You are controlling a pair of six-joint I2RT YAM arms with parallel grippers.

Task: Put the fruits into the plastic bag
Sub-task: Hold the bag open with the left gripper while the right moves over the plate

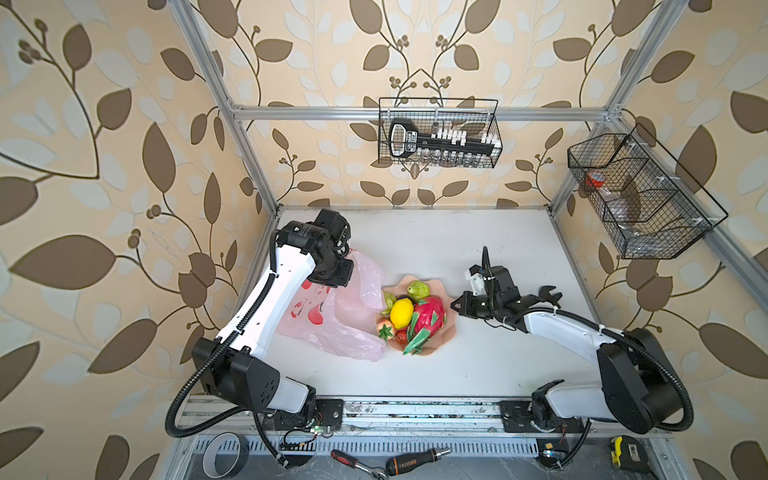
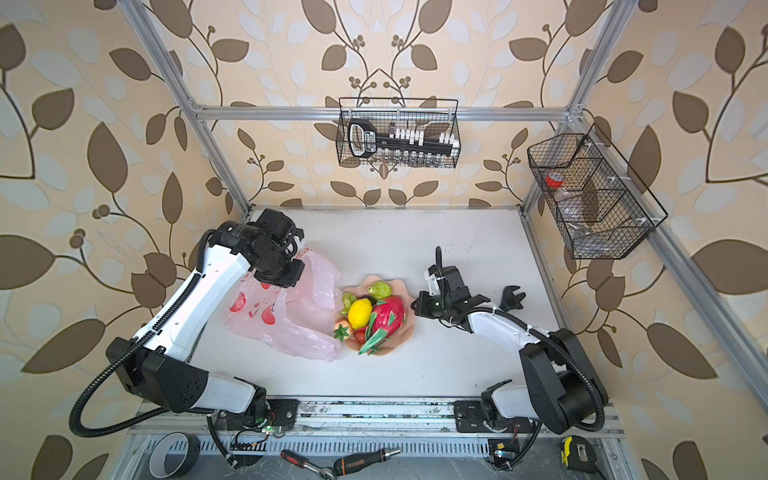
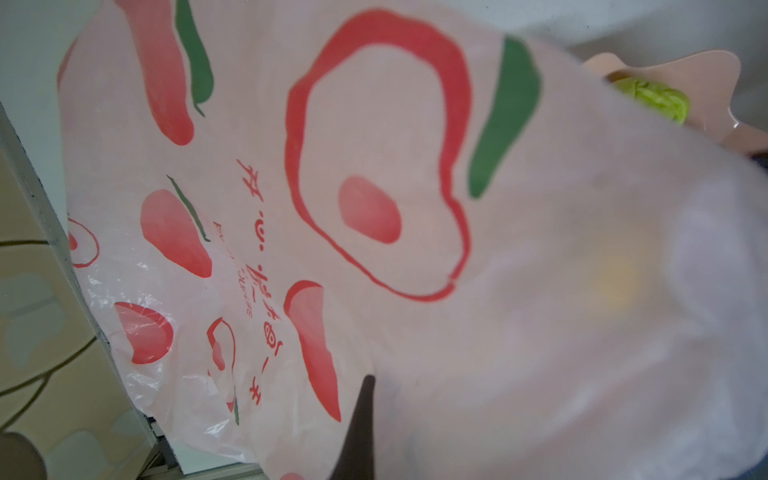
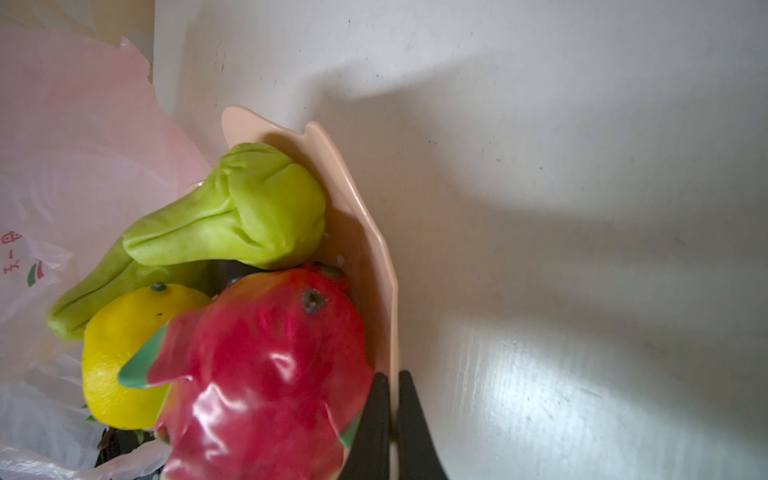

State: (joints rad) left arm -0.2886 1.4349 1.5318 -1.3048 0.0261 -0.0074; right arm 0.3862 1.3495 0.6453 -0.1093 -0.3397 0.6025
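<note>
The fruits are piled in a peach scalloped bowl (image 1: pixel 451 330) (image 2: pixel 409 328) mid-table: a yellow lemon (image 1: pixel 401 313) (image 4: pixel 112 353), a pink-red dragon fruit (image 1: pixel 428 316) (image 4: pixel 270 353), a green pear (image 1: pixel 417 289) (image 4: pixel 249 208) and a strawberry (image 1: pixel 385 329). My right gripper (image 1: pixel 455 306) (image 4: pixel 392 376) is shut on the bowl's right rim (image 4: pixel 374 232), one finger inside and one outside. The pink plastic bag (image 1: pixel 332 328) (image 2: pixel 286 328) (image 3: pixel 374 166) lies left of the bowl, touching it. My left gripper (image 1: pixel 330 286) holds its upper part; one dark finger (image 3: pixel 361 415) shows, the other is hidden by the film.
A black claw-shaped part (image 1: pixel 550 296) lies on the table behind the right arm. Wire baskets hang on the back wall (image 1: pixel 440 133) and on the right frame (image 1: pixel 640 199). A tape roll (image 1: pixel 222 457), a ratchet, a screwdriver (image 1: pixel 415 459) and a tape measure (image 1: pixel 627 453) lie below the front rail.
</note>
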